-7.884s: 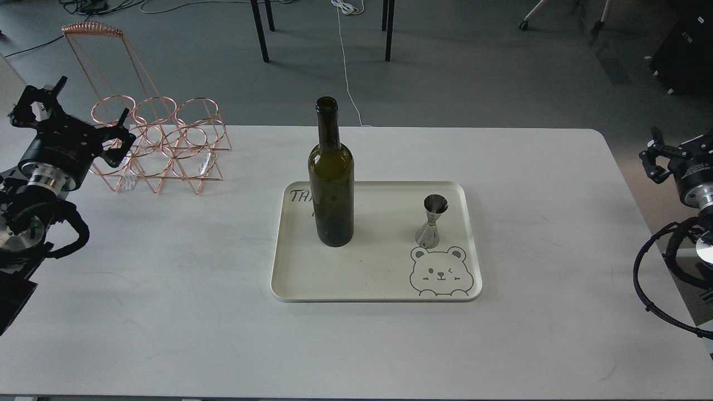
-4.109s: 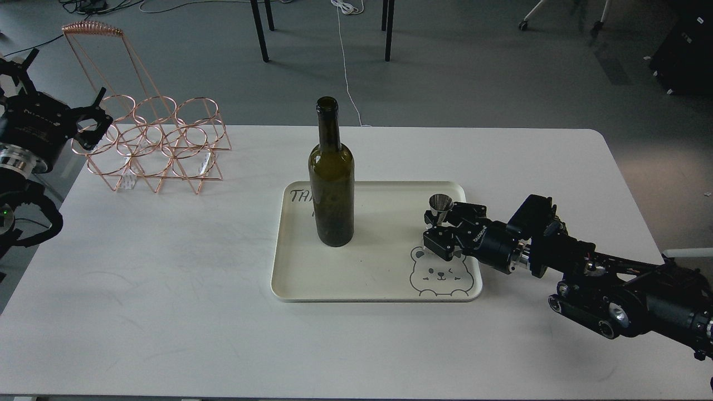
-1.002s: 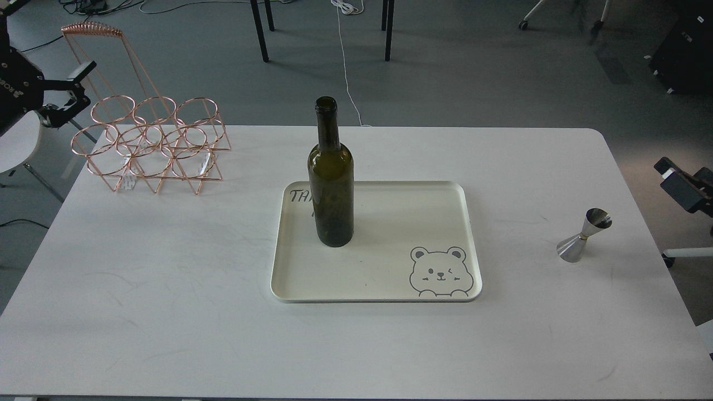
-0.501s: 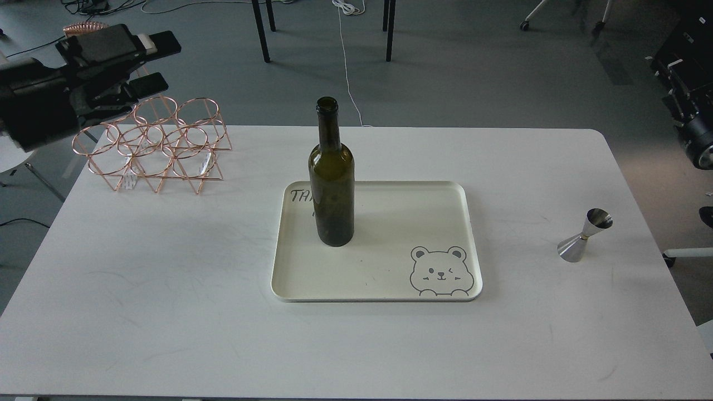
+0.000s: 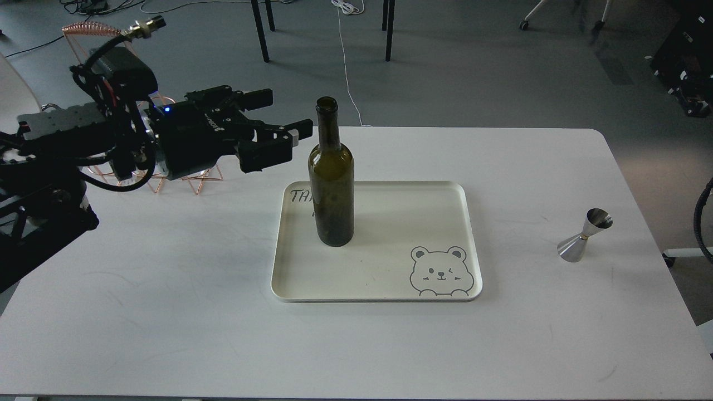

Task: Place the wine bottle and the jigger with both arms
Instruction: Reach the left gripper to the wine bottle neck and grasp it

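The dark olive-green wine bottle (image 5: 331, 189) stands upright on the left part of the cream tray (image 5: 473, 223). My left gripper (image 5: 291, 111) is open and empty. It is held level just left of the bottle's neck, with its nearer fingertip (image 5: 303, 127) close to the neck but apart from it. The steel jigger (image 5: 584, 236) stands on the bare table (image 5: 167, 289) far to the right of the tray. My right gripper is out of view; only a black cable (image 5: 703, 223) and a bit of the arm show at the right edge.
A copper wire bottle rack (image 5: 196, 181) stands at the table's back left, mostly hidden behind my left arm; its tall handle (image 5: 92, 28) sticks up. The tray has a bear drawing (image 5: 440, 271) in its front right corner. Chair legs stand on the floor beyond the table.
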You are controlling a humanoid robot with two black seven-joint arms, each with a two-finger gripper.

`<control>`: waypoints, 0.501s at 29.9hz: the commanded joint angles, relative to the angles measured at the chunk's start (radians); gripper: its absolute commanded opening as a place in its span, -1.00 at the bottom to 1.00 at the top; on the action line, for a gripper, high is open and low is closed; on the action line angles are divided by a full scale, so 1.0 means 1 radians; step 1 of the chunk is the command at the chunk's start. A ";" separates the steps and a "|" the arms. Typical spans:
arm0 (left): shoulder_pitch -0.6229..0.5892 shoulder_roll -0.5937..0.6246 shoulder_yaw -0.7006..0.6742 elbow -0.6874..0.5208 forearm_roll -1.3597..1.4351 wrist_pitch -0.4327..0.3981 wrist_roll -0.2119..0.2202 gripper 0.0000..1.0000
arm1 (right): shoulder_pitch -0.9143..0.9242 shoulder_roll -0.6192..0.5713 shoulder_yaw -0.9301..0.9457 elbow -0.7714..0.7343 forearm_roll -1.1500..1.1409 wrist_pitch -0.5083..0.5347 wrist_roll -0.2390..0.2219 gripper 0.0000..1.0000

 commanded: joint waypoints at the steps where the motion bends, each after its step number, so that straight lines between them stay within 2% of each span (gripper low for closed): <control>1: 0.010 -0.072 0.004 -0.002 0.082 0.000 0.000 0.83 | 0.003 0.000 0.003 0.000 0.002 -0.001 0.000 0.92; 6: 0.016 -0.124 0.086 0.015 0.138 0.012 0.001 0.75 | 0.015 0.001 0.008 0.003 0.002 -0.003 0.000 0.92; 9: 0.018 -0.153 0.090 0.053 0.154 0.054 0.006 0.75 | 0.023 0.001 0.014 0.005 0.004 -0.003 0.000 0.92; 15: 0.007 -0.207 0.087 0.147 0.152 0.061 0.006 0.75 | 0.025 0.001 0.014 0.007 0.004 -0.003 0.000 0.93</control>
